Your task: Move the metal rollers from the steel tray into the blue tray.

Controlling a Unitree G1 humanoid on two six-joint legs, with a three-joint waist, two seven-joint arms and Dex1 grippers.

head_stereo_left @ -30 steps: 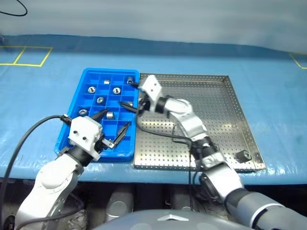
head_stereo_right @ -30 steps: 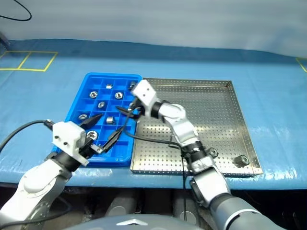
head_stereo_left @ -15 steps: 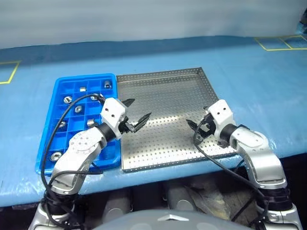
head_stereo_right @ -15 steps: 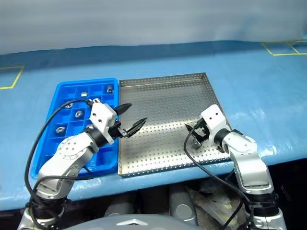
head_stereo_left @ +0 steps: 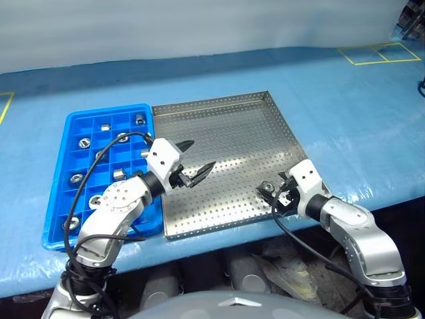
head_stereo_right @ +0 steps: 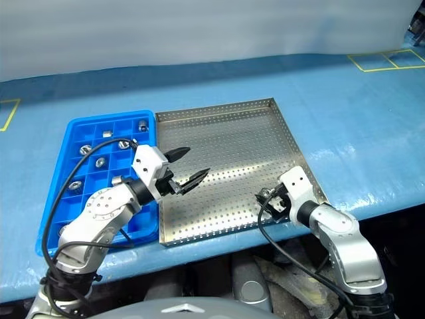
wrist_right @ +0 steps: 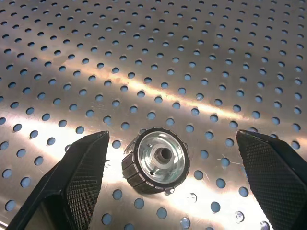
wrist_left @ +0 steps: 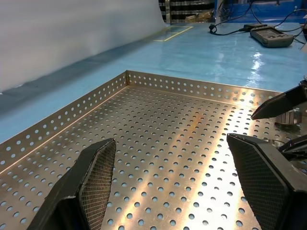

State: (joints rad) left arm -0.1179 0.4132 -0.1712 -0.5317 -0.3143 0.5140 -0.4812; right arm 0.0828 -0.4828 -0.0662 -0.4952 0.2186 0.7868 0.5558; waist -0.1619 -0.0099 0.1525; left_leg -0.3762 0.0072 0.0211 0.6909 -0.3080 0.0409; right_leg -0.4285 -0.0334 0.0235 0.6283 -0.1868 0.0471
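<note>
The blue tray [head_stereo_left: 58, 229] lies flush against the left rim of the steel tray [head_stereo_left: 219, 106], whose perforated floor is bare but for its near right corner. Ten metal rollers [head_stereo_left: 105, 127] sit in the blue compartments, and two rollers lie in the steel tray. The left gripper [head_stereo_left: 192, 161] hovers partly open and empty over the steel tray's left side; the right gripper [wrist_right: 168, 167] is spread around one roller, not touching it.
</note>
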